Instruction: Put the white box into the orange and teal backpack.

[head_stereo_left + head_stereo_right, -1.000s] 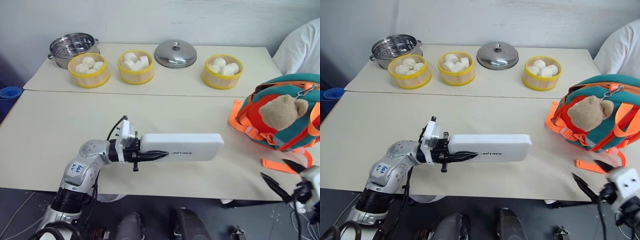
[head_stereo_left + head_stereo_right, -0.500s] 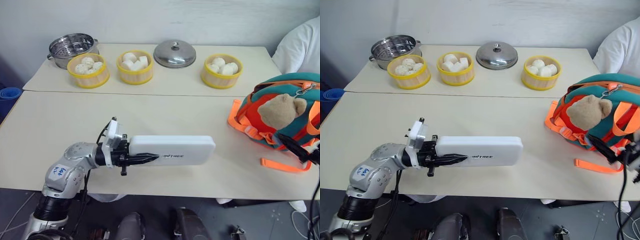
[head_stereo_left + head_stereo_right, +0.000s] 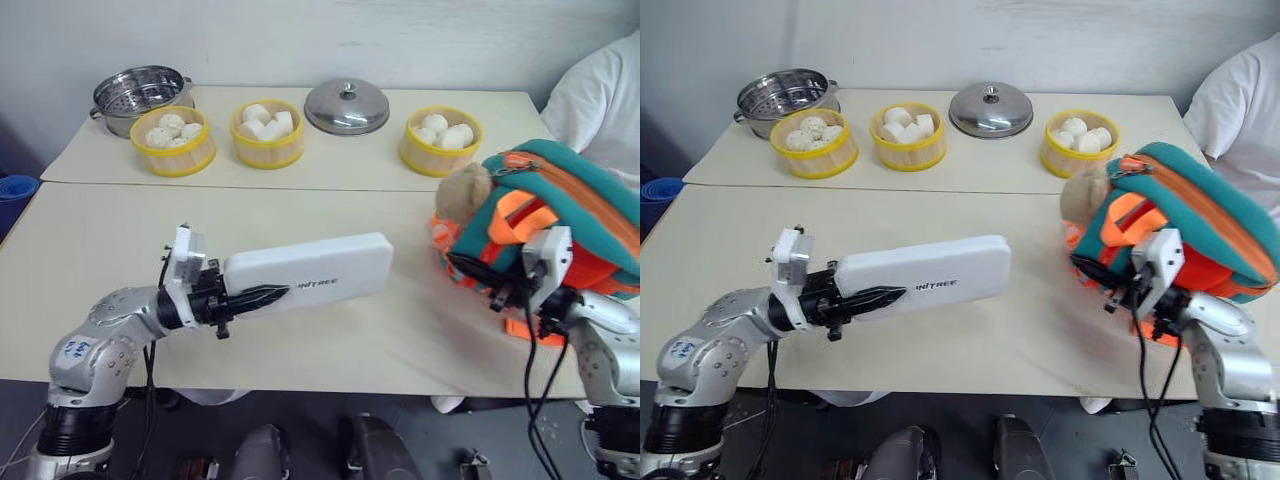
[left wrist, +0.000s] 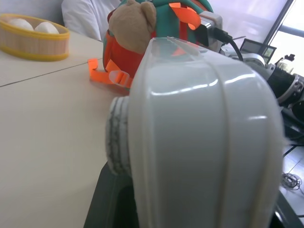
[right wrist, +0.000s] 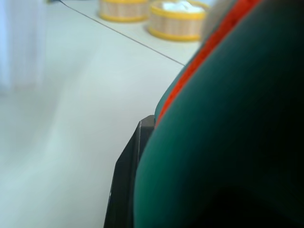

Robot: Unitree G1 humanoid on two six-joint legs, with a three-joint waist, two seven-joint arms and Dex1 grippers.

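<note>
My left gripper (image 3: 262, 296) is shut on the near end of the white box (image 3: 320, 272), which it holds flat above the table (image 3: 120, 220), long side aimed at the backpack. The orange and teal backpack (image 3: 575, 200) stands at the right, tipped toward the box, with its tan bear head (image 3: 462, 190) facing left. At the bag's lower front, my right gripper (image 3: 468, 270) is shut on the fabric. Teal cloth with orange trim (image 5: 228, 118) presses against a black finger (image 5: 130, 171) in the right wrist view. The box (image 4: 199, 142) partly hides the left fingers in the left wrist view.
Along the table's far side stand three yellow-rimmed bowls of white buns (image 3: 179, 139) (image 3: 267, 131) (image 3: 440, 140), a steel steamer pot (image 3: 138, 95) and a steel lid (image 3: 347, 107). A person in white (image 3: 600, 90) sits at the far right. Loose orange straps (image 3: 520, 325) lie by the bag.
My right arm rose from below the table's edge to the backpack and shut on it; the bag tipped left. The left arm drew the box leftward, its far end now raised.
</note>
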